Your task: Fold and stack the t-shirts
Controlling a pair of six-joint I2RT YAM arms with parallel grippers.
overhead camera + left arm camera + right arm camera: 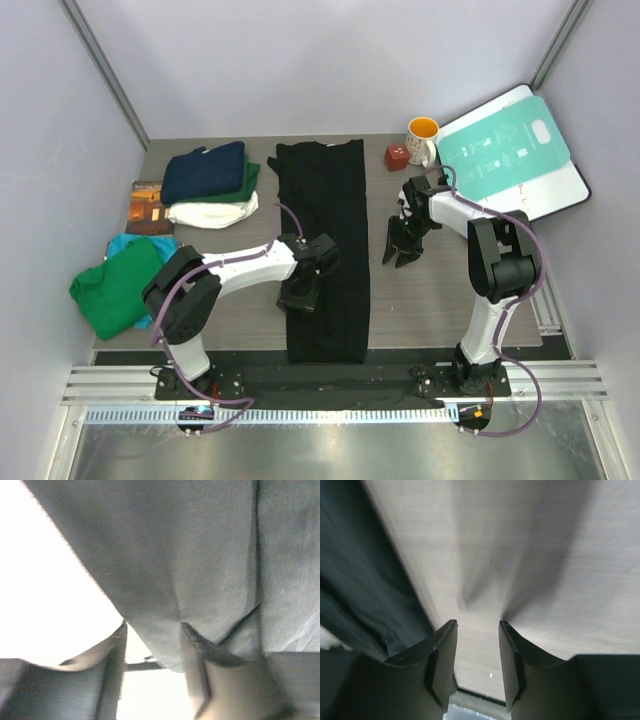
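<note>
A black t-shirt [325, 240] lies folded into a long narrow strip down the middle of the table. My left gripper [298, 295] is low at the strip's left edge, jaws apart. In the left wrist view [153, 625] the black cloth [200, 555] reaches in between the fingers. My right gripper [402, 252] is open and empty over bare table, right of the strip. The right wrist view [477, 622] shows the shirt's edge [350, 580] at its left. A green t-shirt [115, 285] lies crumpled at the left on a teal one [130, 243].
At the back left is a stack of folded shirts, navy [205, 170] on top, green and white below. A brown book [148, 205] lies beside it. An orange mug [423, 135], a small red box [396, 157] and a teal-and-white board [510, 150] are at the back right.
</note>
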